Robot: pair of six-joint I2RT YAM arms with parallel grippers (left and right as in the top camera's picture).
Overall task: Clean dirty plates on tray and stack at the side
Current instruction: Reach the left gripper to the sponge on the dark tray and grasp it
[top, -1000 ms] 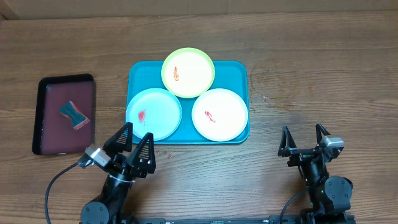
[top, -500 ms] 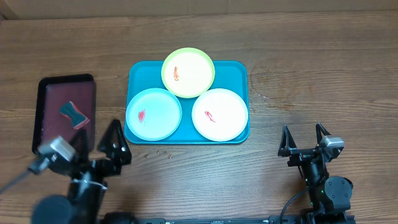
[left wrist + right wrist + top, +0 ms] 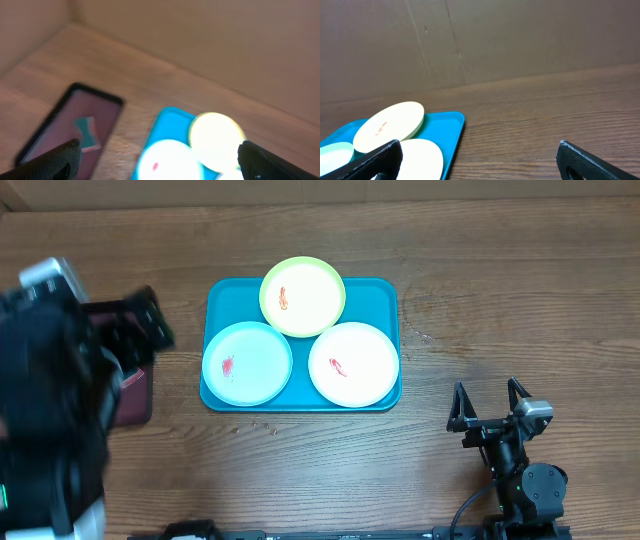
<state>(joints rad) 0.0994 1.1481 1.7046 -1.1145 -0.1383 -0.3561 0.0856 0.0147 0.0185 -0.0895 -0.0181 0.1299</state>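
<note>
**Ana:** So, where do the plates sit?

**Ben:** All three lie on the teal tray (image 3: 385, 292), in the middle of the wooden bench (image 3: 500, 270). The yellow-green plate (image 3: 302, 296) is at the far side, hanging over the tray's far rim. The light blue plate (image 3: 247, 363) is on the near left and the white plate (image 3: 352, 364) on the near right. These two sit just beside each other, and the yellow-green one meets both at their edges. I cannot tell whether it overlaps them.

**Ana:** Are they dirty?

**Ben:** Each has a small red smear near its middle.

**Ana:** And the left claw (image 3: 161, 162)?

**Ben:** Its fingers are spread wide with nothing between them. That arm is high up, close to the overhead camera, where it is a dark blur over the bench's left side. Its wrist view looks down on the dark maroon tray (image 3: 60, 127), which holds a teal sponge (image 3: 88, 131), blurred. The teal tray lies to the right of it.

**Ana:** The right claw (image 3: 487, 394)?

**Ben:** It is also open and empty. It stands low at the near right of the bench, well apart from the teal tray, with its fingers pointing toward the far side.
</note>
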